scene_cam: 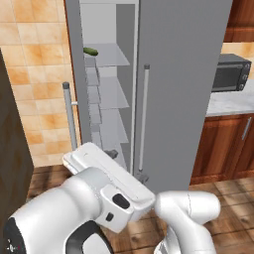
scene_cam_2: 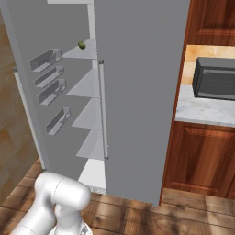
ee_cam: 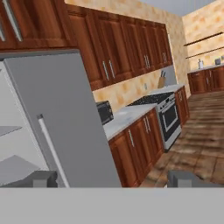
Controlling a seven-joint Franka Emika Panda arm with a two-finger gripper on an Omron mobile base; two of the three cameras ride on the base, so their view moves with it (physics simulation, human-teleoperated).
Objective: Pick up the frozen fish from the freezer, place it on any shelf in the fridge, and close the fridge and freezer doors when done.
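Frozen fish: I cannot tell where it lies; no freezer shelf in view shows it clearly.

Nearest, at lower centre of the left base view, the gripper (scene_cam: 128, 165) has its jaws spread wide and holds nothing. In the hand view its two dark fingertips (ee_cam: 41, 178) stand far apart at the bottom edge, with the gripper (ee_cam: 114, 178) aimed across the fridge door towards the counter and cabinets beyond.

Just past it, the freezer door (scene_cam_2: 27, 105) is swung out at the left of the right base view, and its inner bins (scene_cam_2: 46, 59) face the compartment. Its bar handle (scene_cam: 69, 119) shows at centre left of the left base view.

The freezer (scene_cam: 106, 89) is open between that door and the shut fridge door (scene_cam: 183, 89). Its glassy shelves (scene_cam_2: 87, 114) are stacked with open gaps between them. A green cucumber (scene_cam: 91, 51) sits well back on an upper shelf.

The fridge door's long handle (scene_cam: 144, 119) runs just beside the freezer opening.

Farther right is a wooden cabinet (scene_cam_2: 197, 156) under a pale counter (scene_cam_2: 206, 112) with a dark microwave (scene_cam_2: 213, 78). Farthest, at centre right of the hand view, stands a stove (ee_cam: 168, 113).
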